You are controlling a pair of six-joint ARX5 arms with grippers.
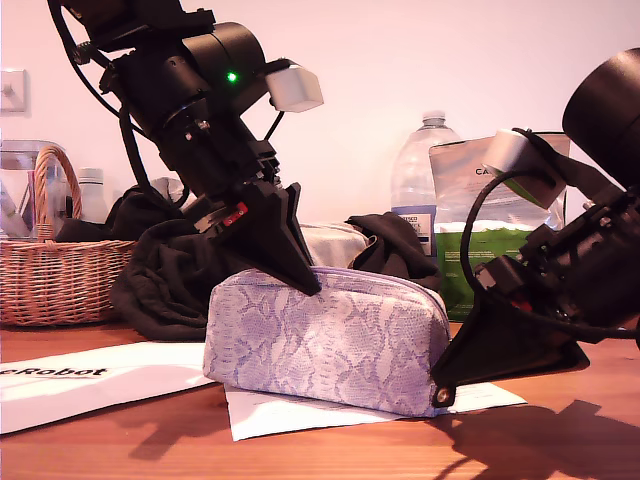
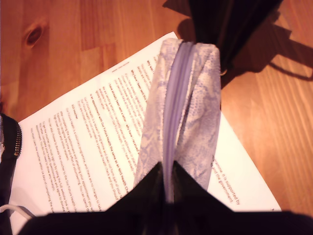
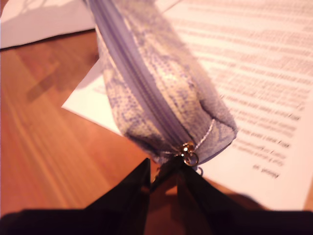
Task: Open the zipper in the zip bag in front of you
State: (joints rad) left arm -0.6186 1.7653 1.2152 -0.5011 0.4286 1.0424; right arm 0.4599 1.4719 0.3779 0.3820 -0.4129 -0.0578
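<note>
While the soft lilac-and-white snakeskin zip bag [image 1: 325,340] lay on a printed white paper sheet [image 2: 88,147] on the wooden table [image 1: 560,445], near its front edge in the exterior view, the thin purple zipper [image 2: 173,127] along its top was seen closed. My first pincer [image 1: 305,280] was pressed narrowly onto the zip line at one end. My second pincer [image 3: 164,176] was set at the opposite end, by the small metal pull [image 3: 188,152]; whether it was gripped could not be told.

Zip bag [image 1: 330,340] on paper sheet [image 1: 300,415], basket [image 1: 55,270] toward exterior view's left.
</note>
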